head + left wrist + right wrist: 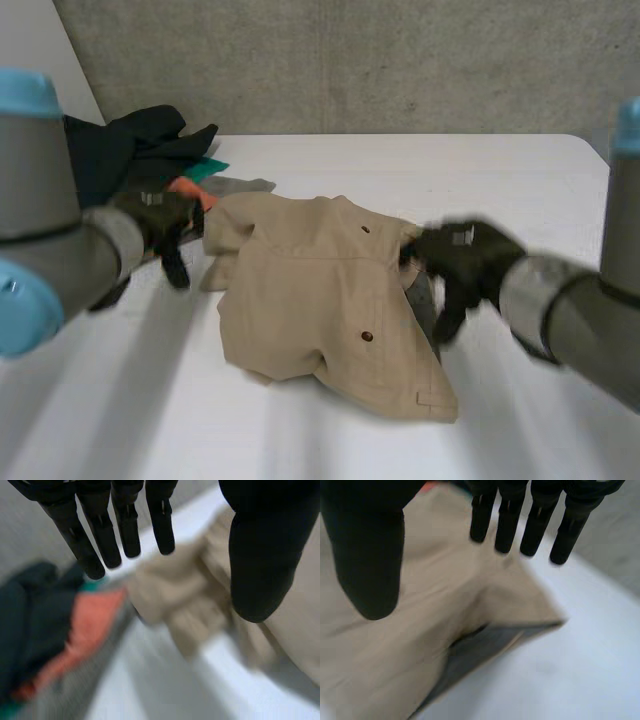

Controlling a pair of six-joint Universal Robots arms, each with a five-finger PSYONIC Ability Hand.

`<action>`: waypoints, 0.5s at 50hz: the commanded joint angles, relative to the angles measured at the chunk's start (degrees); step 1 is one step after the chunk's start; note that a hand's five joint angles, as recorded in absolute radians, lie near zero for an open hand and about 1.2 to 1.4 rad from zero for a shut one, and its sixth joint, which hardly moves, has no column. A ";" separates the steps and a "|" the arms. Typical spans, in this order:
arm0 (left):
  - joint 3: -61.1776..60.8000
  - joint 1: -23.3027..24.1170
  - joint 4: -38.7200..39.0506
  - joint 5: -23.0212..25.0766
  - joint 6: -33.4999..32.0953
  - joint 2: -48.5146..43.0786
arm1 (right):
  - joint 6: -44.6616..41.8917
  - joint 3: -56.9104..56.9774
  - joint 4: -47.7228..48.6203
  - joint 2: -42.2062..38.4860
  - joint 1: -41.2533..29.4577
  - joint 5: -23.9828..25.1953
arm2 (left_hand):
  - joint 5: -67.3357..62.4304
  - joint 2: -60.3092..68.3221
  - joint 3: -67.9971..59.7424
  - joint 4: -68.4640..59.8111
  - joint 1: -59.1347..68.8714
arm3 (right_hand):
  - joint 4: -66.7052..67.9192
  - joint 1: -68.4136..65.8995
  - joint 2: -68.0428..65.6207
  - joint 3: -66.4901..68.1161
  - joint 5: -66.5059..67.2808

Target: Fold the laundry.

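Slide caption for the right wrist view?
Open right hand above the tan garment, near its edge where grey lining shows, on the white table.

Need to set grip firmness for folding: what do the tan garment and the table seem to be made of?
Tan garment: likely woven cotton-type cloth, matte and fairly stiff, holding broad folds; dark buttons and a grey lining show. Table: smooth white surface with a faint sheen, perhaps laminate or painted board; the look leaves that open.

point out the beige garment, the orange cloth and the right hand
beige garment (320,290): head view, its middle, between the two buttons.
orange cloth (87,625): left wrist view, middle of its visible part.
right hand (465,255): head view, the hand's body.
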State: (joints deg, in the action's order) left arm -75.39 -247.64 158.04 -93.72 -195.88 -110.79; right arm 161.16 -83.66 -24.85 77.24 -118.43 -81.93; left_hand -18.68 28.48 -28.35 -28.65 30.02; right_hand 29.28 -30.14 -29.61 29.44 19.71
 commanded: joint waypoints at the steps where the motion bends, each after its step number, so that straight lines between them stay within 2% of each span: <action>1: -14.15 -1.62 2.71 5.55 1.11 0.84 | -11.38 -17.13 0.51 4.06 2.85 9.42 | -15.68 15.88 -16.01 -15.70 14.33 | 19.06 -18.20 -18.73 18.91 18.63; 4: -15.92 -1.97 4.99 8.20 1.99 -0.39 | -15.78 -23.11 4.53 4.77 3.73 11.53 | -12.50 12.70 -12.83 -12.52 11.16 | 15.89 -15.04 -15.56 15.74 15.47; 6: -15.93 -1.97 7.02 9.87 2.61 -2.23 | -14.82 -25.49 8.92 4.59 3.56 11.97 | -3.77 3.97 -4.10 -3.79 2.42 | 10.18 -9.33 -9.85 10.03 9.76; 8: -15.40 -2.06 8.07 10.31 3.04 -3.81 | -13.59 -26.81 12.97 4.07 3.30 11.89 | 0.62 -0.42 0.28 0.59 -1.96 | 3.13 -2.27 -2.80 2.97 2.70; 9: -14.44 -1.80 8.86 10.49 3.39 -5.30 | -12.19 -27.60 16.99 3.19 2.77 11.80 | 3.97 -3.77 3.63 3.94 -5.31 | -4.74 5.59 5.07 -4.89 -5.16; 13: -10.92 -0.74 8.78 10.75 4.10 -9.00 | -9.11 -28.14 25.37 0.99 1.72 10.22 | 10.90 -10.70 10.57 10.87 -12.24 | -14.73 15.59 15.06 -14.88 -15.16; 21: -3.80 3.47 7.02 10.14 5.68 -12.87 | -6.29 -27.17 36.00 -2.79 -0.22 5.74 | 12.24 -12.04 11.91 12.22 -13.59 | -13.57 14.42 13.90 -13.72 -14.00; 25: 0.15 5.23 7.64 8.12 5.95 -15.15 | -6.03 -26.03 42.59 -5.16 -1.10 2.58 | 12.08 -11.88 11.74 12.05 -13.42 | -5.17 6.02 5.50 -5.32 -5.59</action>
State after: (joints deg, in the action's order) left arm -80.48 -245.03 165.51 -83.29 -190.38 -123.31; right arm 154.48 -111.31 9.74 75.12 -118.24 -75.30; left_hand -6.32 16.99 -17.07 -16.75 19.28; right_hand 16.20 -18.11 -15.86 15.90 5.17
